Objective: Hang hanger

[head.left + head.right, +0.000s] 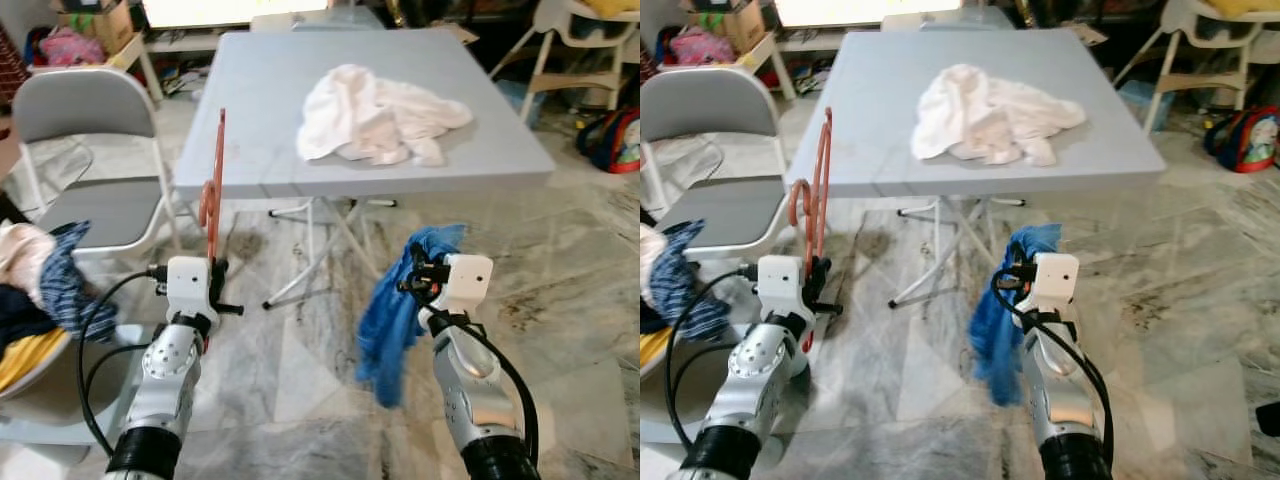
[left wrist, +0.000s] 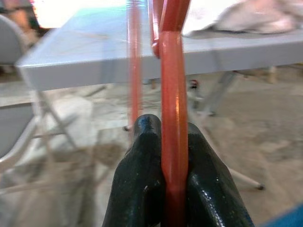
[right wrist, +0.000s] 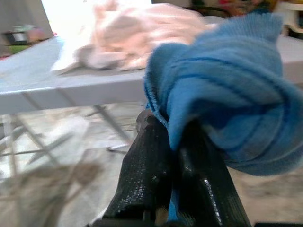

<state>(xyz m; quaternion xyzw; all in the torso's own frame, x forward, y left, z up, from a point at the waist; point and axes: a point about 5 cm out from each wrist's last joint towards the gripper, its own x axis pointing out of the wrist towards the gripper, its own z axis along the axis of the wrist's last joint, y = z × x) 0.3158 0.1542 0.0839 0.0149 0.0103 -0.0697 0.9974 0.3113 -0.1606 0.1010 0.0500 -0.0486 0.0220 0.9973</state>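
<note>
Standing before a grey folding table [image 1: 300,150] on a marbled floor [image 1: 580,300]. Left gripper [image 1: 212,268] at about 9 o'clock in the left eye view, raised in front of the table's near edge, fingers [image 2: 142,179] clamped tight on a bar of an orange-red hanger [image 1: 214,185]. Hanger held upright and edge-on, rising from the fingers toward 12 o'clock, its hook curling near the level of the table edge, just at the table's near-left corner as seen from the head. From the left wrist, the gripped bar running straight up between the two black fingers, a second thinner bar just beside it.

Right gripper [image 1: 418,275] at about 3 o'clock, level with the left one and well apart from it, pinched shut on a blue cloth [image 1: 395,310]. Cloth bunched over the fingertips and hanging limp toward 6 o'clock, off the floor, below the table's front edge. From the right wrist, ribbed blue fabric spilling over the closed fingers [image 3: 147,175].

On the tabletop, toward 1 o'clock, a crumpled white cloth [image 1: 375,115] lying in a loose heap, well apart from both grippers. At 9 o'clock, a grey folding chair [image 1: 85,150] beside the table. At 8 o'clock, at the frame's edge, a pile of mixed clothes [image 1: 35,290] in dark blue, pale and yellow.
</note>
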